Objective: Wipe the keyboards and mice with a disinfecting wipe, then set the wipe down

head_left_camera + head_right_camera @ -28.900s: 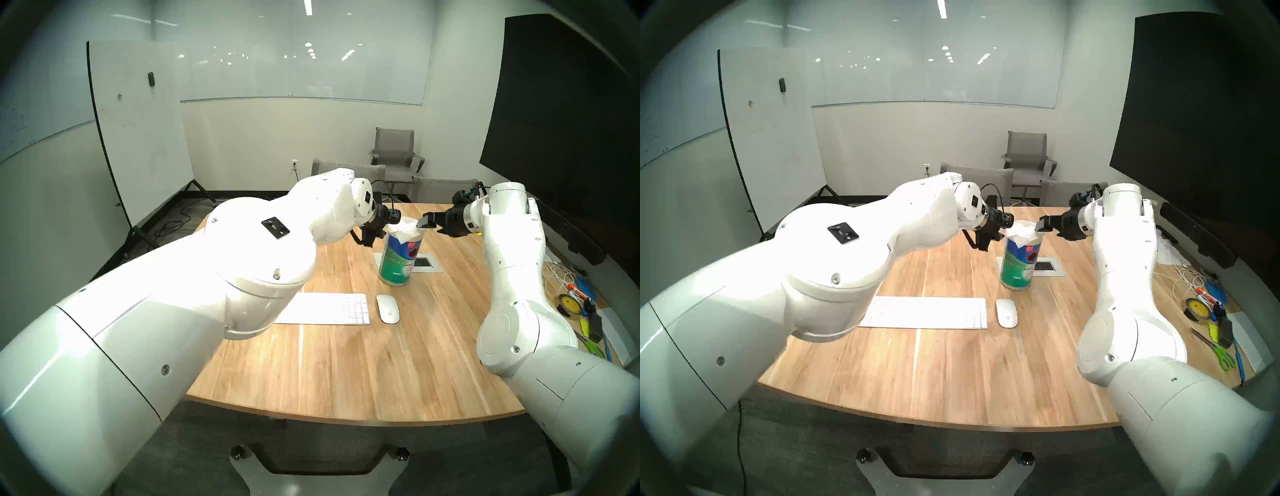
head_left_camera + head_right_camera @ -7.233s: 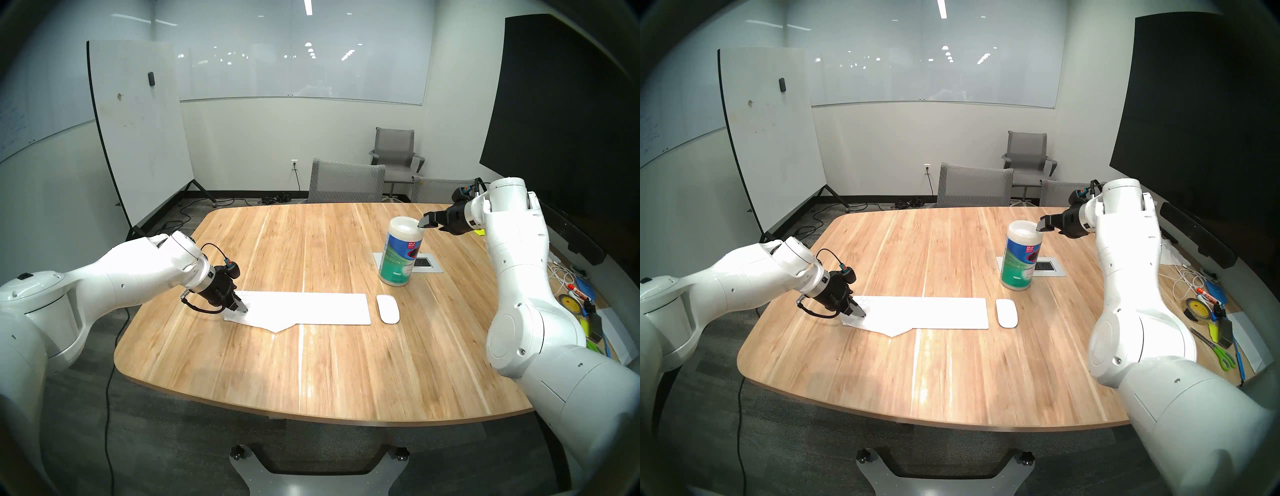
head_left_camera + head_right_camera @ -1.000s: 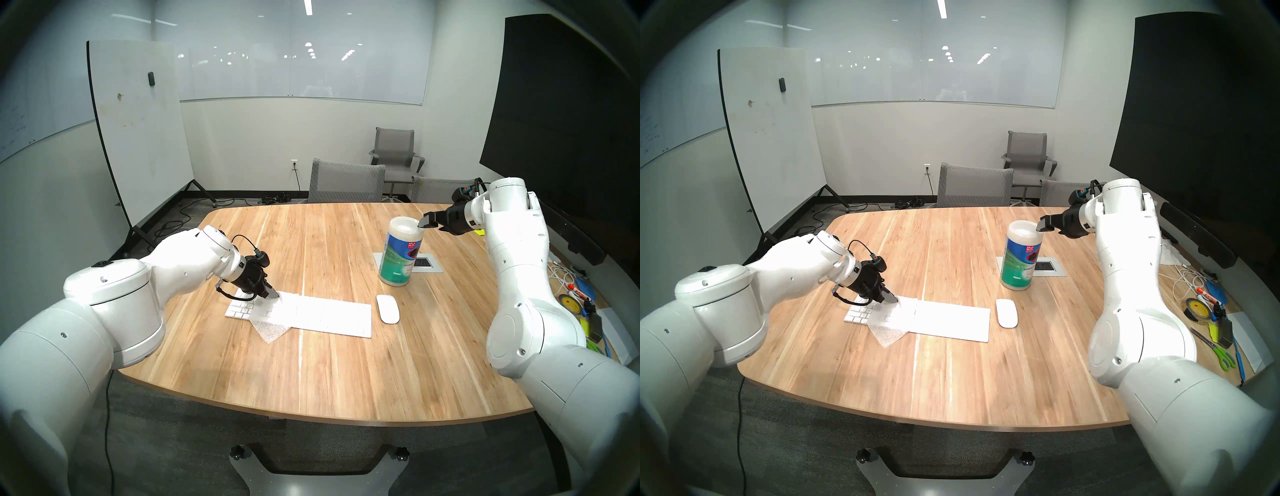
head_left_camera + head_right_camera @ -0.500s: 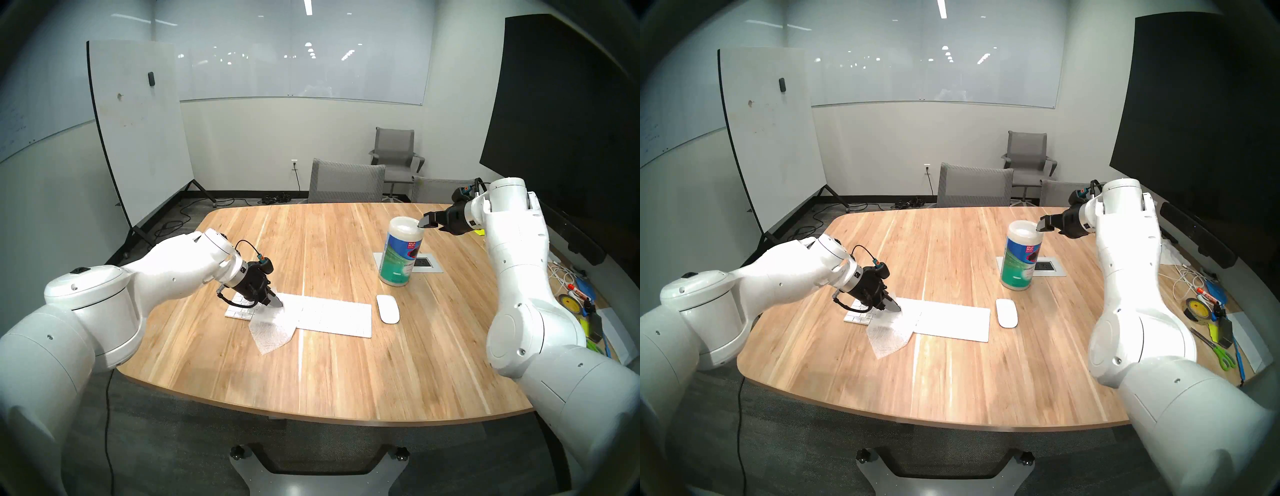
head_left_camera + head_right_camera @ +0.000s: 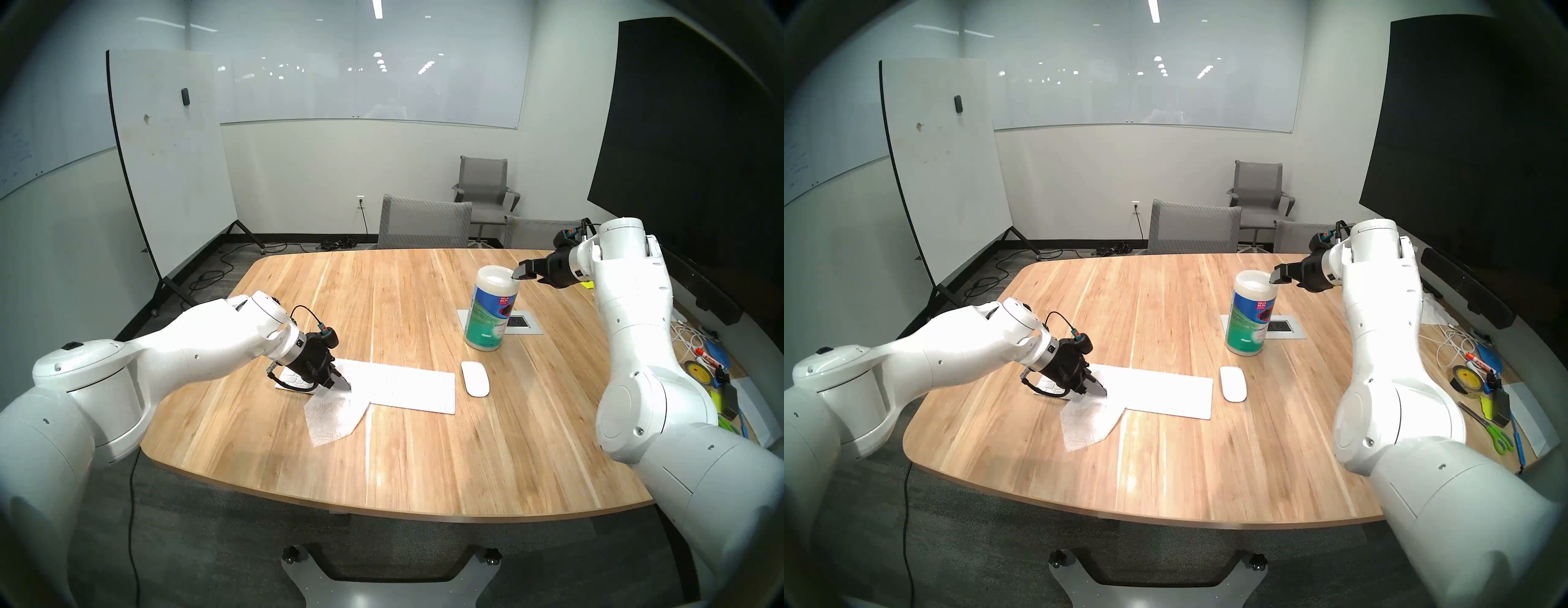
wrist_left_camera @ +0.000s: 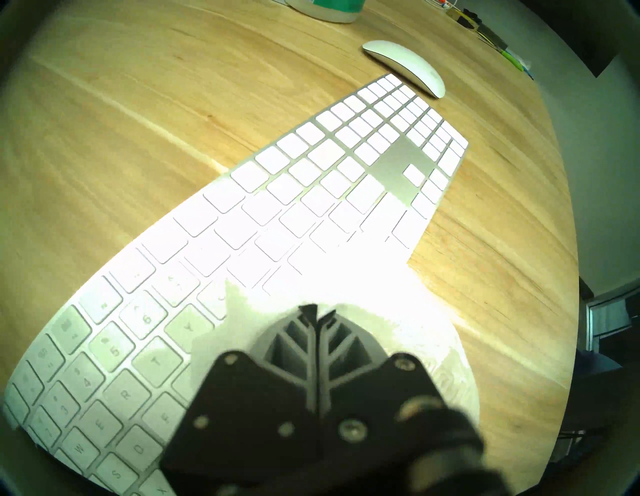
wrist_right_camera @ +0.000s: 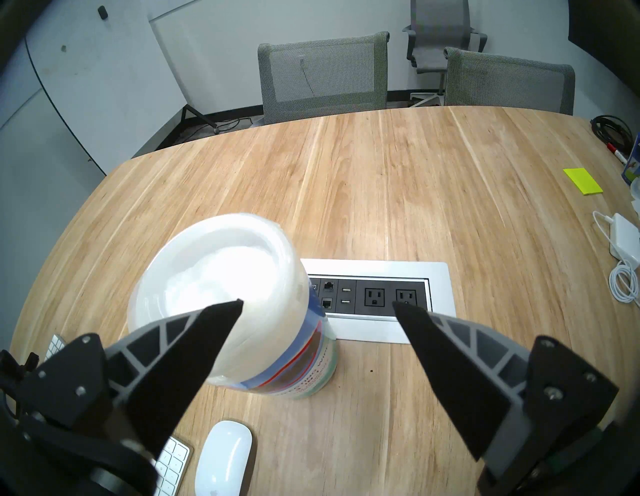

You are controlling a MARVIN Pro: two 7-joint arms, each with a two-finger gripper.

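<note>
Under the left gripper, a quilted, cloth-like wipe is lying on the matt keyboard; beyond, a glossy mouse is gleaming on the grained wooden table.

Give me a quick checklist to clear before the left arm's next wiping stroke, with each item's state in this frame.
1. Left gripper shut on the wipe: ok.
2. Wipe lying on the keyboard: not ok; most of it trails onto the table in front.
3. Keyboard square to the table edge: not ok; it sits skewed.
4. Mouse apart from the keyboard's right end: ok.
5. Right gripper open, clear of the stroke, up by the canister: ok.
6. Mouse already wiped: cannot tell.
</note>
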